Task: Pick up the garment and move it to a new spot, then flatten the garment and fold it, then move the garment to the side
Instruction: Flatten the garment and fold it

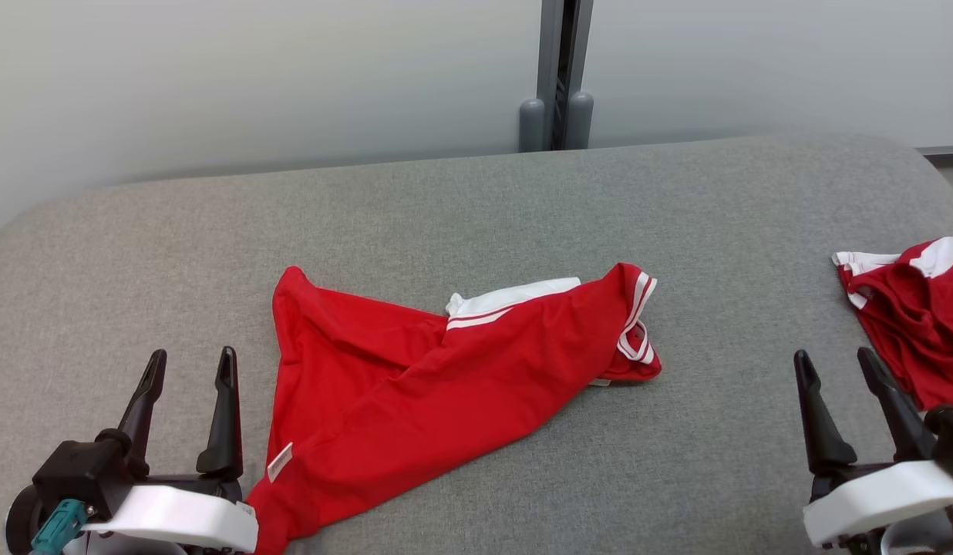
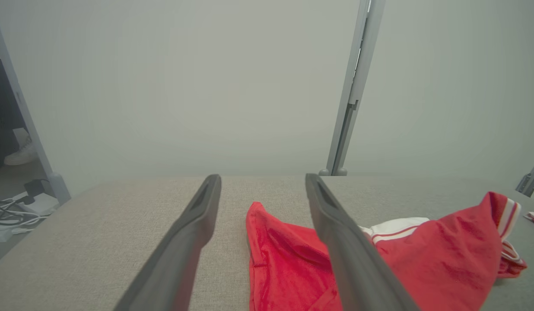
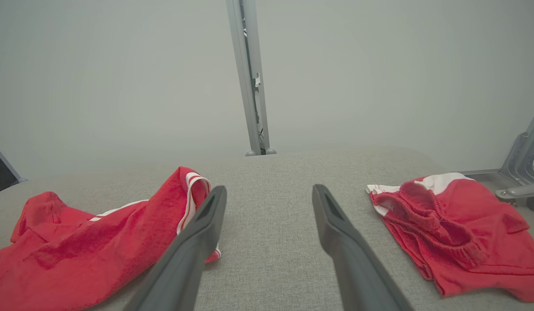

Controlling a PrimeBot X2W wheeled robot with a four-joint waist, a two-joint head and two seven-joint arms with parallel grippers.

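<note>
Soft, even light; faint shadows; hazy wrist views

You have the garment (image 1: pixel 446 370) in the middle of the tabletop (image 1: pixel 476 200), just right of the left gripper (image 1: pixel 193 353). A second garment (image 1: pixel 908 316) lies at the far right, seemingly just beyond the right gripper (image 1: pixel 833 354). A post (image 1: pixel 557 77) stands behind the tabletop.

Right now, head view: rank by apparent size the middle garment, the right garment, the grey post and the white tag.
1. middle garment
2. right garment and grey post: too close to rank; the garment is cut off by the frame edge and the post stands farther back
3. white tag
</note>
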